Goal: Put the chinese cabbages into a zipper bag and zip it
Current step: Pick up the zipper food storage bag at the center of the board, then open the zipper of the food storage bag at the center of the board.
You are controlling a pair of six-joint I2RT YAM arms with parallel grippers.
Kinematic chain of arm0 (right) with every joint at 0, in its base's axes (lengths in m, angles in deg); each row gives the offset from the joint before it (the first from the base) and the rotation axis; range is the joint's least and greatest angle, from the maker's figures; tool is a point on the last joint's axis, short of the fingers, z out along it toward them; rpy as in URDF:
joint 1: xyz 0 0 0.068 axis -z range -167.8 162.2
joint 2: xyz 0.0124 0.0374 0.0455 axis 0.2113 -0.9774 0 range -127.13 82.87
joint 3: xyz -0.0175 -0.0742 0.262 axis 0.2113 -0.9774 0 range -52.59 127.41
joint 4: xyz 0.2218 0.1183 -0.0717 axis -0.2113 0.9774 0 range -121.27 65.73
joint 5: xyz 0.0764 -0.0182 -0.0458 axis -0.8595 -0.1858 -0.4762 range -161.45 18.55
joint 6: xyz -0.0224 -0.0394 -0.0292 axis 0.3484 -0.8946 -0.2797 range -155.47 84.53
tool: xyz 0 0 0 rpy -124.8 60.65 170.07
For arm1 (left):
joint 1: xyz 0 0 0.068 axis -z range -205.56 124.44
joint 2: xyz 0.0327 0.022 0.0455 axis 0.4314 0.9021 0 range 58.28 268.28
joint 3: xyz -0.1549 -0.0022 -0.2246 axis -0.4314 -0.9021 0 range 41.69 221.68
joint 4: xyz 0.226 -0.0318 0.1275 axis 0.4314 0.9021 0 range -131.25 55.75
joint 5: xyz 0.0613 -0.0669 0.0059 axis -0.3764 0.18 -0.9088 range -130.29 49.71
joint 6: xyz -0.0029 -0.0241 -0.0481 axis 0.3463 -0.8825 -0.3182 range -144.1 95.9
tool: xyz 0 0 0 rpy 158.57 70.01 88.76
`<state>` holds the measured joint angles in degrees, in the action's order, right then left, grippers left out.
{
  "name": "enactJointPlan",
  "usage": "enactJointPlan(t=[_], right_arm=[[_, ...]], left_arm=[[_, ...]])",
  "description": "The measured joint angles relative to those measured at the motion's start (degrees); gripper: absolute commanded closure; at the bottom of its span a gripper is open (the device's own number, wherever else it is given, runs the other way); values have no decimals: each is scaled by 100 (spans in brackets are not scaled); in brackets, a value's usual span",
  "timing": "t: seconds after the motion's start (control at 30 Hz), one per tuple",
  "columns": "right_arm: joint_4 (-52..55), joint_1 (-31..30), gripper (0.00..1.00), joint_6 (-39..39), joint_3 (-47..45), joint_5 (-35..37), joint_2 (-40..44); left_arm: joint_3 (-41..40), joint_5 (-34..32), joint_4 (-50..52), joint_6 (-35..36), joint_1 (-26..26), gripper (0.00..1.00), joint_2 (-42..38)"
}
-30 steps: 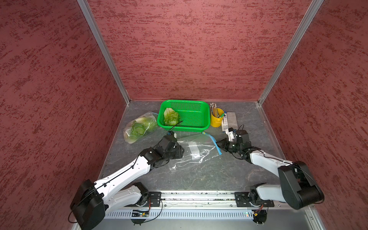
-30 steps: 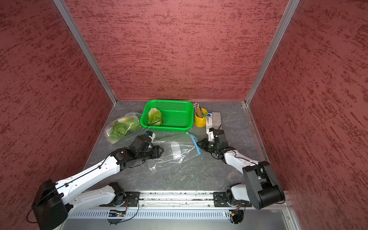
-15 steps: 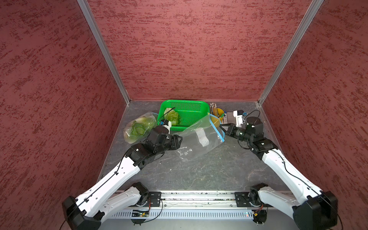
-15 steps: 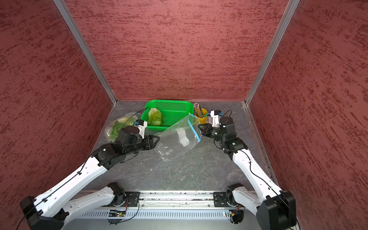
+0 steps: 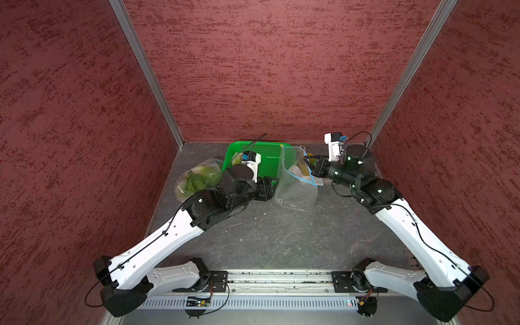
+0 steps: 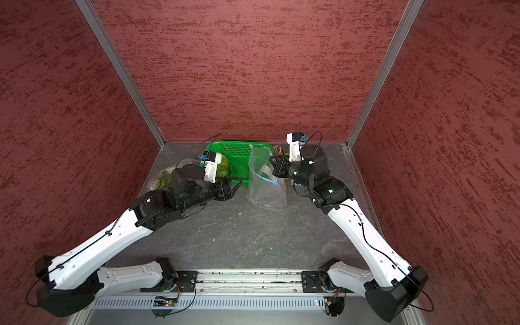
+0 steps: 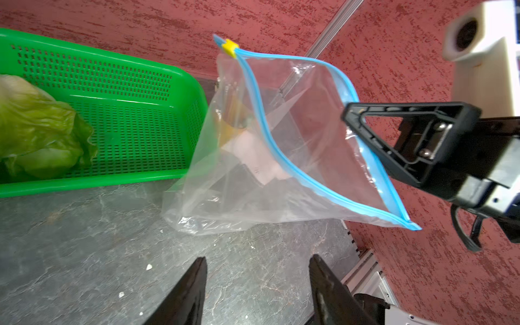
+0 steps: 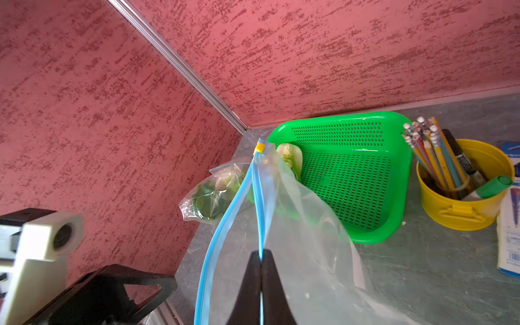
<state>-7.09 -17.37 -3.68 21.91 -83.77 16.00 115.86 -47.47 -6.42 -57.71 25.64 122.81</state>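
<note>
**Zipper bag held up at the green basket, mouth open; left fingers apart.**

The grey table carries the green basket at its far edge, and we place all else from it. The zipper bag hangs at the basket's right end with its bottom in the air above the table just in front of the basket. Its blue zip strips gape apart. The right gripper has its fingers pressed together on one strip. The left gripper sits in front of the basket, facing the bag's mouth, fingers spread with nothing between them. A second clear bag of green leaves lies just left of the basket. One chinese cabbage lies inside the basket at its left end. A yellow cup of pencils stands just right of the basket. The yellow slider sits at the zip's upper end.
</note>
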Motion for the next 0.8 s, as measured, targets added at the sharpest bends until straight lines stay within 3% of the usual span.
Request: enactJointPlan(t=[0.13,0.47,0.63,0.8], right_arm=[[179,-238,99,-87,249,330,-229],[267,-732,99,-184,313,841,-455],[267,-876,99,-186,313,981,-496],[264,-973,99,-186,313,1025,-557]], left_arm=[[238,-107,-153,-146,190,37,275],[535,-190,-282,-452,48,35,833],[542,-173,-323,-557,-72,40,1005],[531,-76,-363,-634,-140,51,1178]])
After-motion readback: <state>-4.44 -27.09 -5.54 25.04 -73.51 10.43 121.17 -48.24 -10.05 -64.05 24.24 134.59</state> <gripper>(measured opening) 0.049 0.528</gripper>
